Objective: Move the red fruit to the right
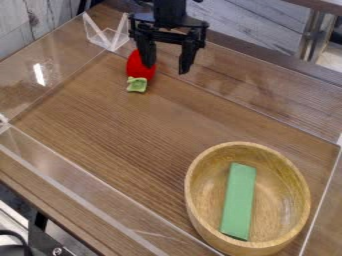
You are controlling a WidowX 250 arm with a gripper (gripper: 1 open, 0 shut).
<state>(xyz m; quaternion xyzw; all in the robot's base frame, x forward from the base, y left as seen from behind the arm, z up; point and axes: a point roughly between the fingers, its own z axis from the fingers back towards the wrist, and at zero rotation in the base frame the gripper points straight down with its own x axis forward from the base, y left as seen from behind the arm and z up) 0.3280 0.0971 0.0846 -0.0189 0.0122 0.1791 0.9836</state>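
Note:
The red fruit (138,69) lies on the wooden table at the back left, its light green cap (135,86) pointing toward the camera. My gripper (166,66) hangs pointing down just right of the fruit, with its dark fingers spread wide and nothing between them. The left finger (147,58) stands right at the fruit's upper right edge and partly covers it; whether it touches is unclear.
A round wooden bowl (201,190) at the front right holds a flat green bar (239,200). Clear plastic walls (40,75) rim the table, and a clear plastic stand (104,34) sits at the back left behind the fruit.

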